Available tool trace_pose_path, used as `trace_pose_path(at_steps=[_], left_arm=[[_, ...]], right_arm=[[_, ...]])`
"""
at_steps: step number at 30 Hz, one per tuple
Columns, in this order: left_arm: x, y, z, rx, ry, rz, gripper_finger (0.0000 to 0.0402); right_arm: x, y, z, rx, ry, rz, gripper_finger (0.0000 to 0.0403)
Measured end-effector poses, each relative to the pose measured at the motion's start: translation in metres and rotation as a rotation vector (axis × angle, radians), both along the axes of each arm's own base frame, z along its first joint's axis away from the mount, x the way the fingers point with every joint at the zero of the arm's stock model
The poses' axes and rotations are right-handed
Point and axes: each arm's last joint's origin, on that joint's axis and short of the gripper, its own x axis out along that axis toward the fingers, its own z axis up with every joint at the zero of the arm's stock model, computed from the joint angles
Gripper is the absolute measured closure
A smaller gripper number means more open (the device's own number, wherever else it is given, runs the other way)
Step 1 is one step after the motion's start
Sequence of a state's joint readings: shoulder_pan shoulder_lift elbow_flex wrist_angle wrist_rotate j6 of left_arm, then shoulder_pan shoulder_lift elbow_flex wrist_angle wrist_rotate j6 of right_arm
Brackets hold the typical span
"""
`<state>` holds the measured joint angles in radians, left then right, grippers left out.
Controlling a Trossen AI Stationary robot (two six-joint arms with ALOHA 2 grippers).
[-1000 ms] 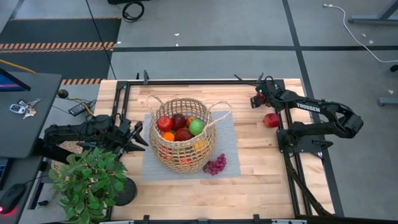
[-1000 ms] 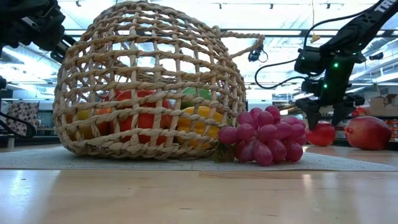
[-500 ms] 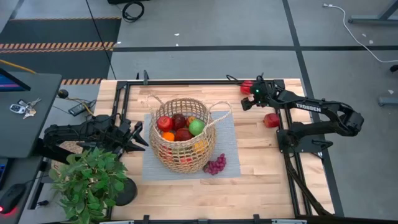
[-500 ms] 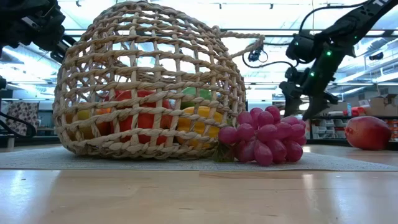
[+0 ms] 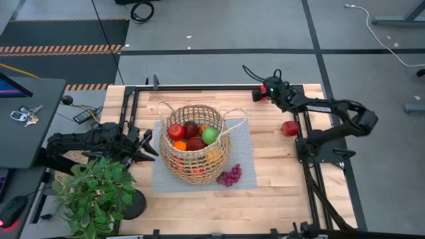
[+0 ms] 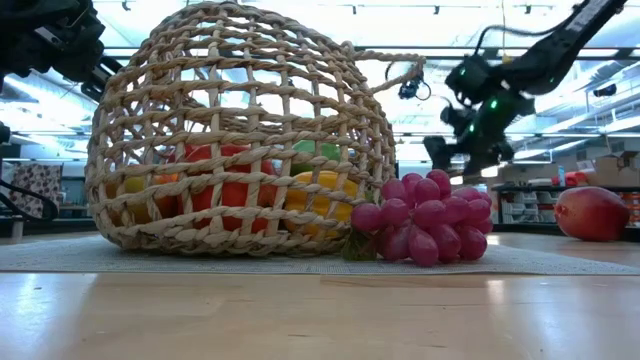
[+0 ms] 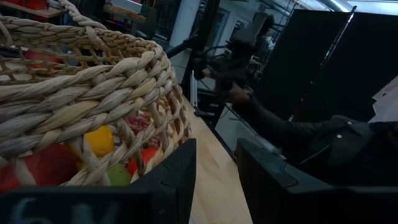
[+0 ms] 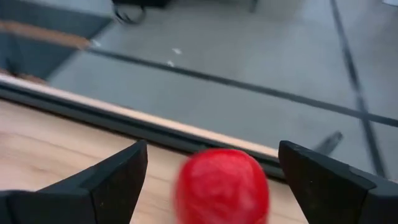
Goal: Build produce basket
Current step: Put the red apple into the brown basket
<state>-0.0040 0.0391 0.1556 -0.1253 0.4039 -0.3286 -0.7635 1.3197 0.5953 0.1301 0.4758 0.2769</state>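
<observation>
**Me:** I've got the right gripper (image 5: pixel 257 95) up at the table's far edge, toward the far right corner, jaws spread wide and empty. In its wrist view a red fruit (image 8: pixel 222 185) sits between the fingers, right against the far rail. I judge this is the pick I'm on.

**Partner:** How do you want to take it?

**Me:** Keep the fruit centred between the fingers, come down until they straddle its widest part, then close gently. It's round and will likely roll, and the rail leaves little room behind it, so I'd approach from the table side. After that, lift clear and carry it over to the basket (image 5: pixel 194 143), which stands on the grey mat (image 5: pixel 242 146) mid-table, already holding apples, a pear and an orange.

**Partner:** And the rest?

**Me:** Grapes (image 5: pixel 230 176) lie on the mat touching the basket's near side, and another red fruit (image 5: pixel 289 128) sits near the right edge. The left gripper (image 5: pixel 147 146) waits beside the basket's left wall, fingers narrow, nothing in them.

**Partner:** Anything you can't see?

**Me:** From above, the gripper hides the fruit almost wholly. The fingers are well above the wood, and the low view shows the arm but not the fruit.
</observation>
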Motion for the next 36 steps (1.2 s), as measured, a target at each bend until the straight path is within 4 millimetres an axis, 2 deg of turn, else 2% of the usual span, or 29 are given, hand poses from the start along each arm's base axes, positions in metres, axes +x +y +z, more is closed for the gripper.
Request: trace_pose_path(at_steps=[3,9,17,29,36], left_arm=[[0.000,0.000,0.000,0.000,0.000,0.000,0.0280],[0.000,0.000,0.000,0.000,-0.001,-0.001,0.0280],[0.000,0.000,0.000,0.000,0.000,0.000,0.0280],[0.000,0.000,0.000,0.000,0.000,0.000,0.0280],[0.000,0.000,0.000,0.000,0.000,0.000,0.0280]], right_arm=[[0.000,-0.012,-0.015,0.039,0.053,-0.016,0.0037],[0.006,-0.033,-0.035,0.110,0.041,0.010,0.0037],[0.013,-0.037,-0.058,0.225,0.082,0.053,0.0037],[0.016,-0.035,-0.059,0.248,0.058,0.107,0.0037],[0.016,-0.035,-0.059,0.247,0.072,0.131,0.0058]])
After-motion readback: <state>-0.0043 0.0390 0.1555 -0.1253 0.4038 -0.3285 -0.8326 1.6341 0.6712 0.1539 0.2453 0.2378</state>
